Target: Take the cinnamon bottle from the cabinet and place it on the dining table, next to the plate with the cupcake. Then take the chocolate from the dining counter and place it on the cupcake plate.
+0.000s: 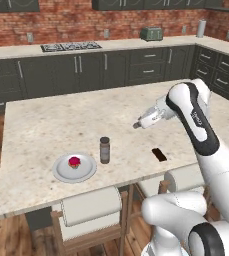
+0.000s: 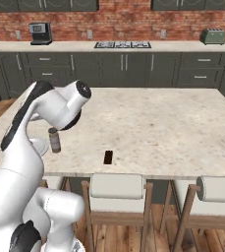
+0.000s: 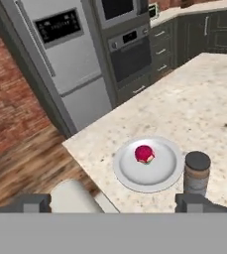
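In the left base view, the cinnamon bottle point(image 1: 104, 150) stands upright on the beige worktop point(image 1: 61, 120), just beside the plate point(image 1: 75, 168) that carries the cupcake point(image 1: 74, 162), which is where the task's first half wants it. The gripper point(image 1: 136, 125) hangs above the worktop, apart from the bottle, apparently because that placement is done. The chocolate point(image 1: 159, 154) lies flat near the worktop's front edge, well apart from the plate, waiting to be fetched.

In the right base view, the bottle point(image 2: 54, 141) shows beside the arm, with the chocolate point(image 2: 108, 157) to its right.

In the hand view, the 2 fingertips point(image 3: 192, 203) stand spread wide with nothing between them: released. The plate point(image 3: 147, 164) and cupcake point(image 3: 144, 154) sit below, the bottle point(image 3: 197, 173) close against the rim.
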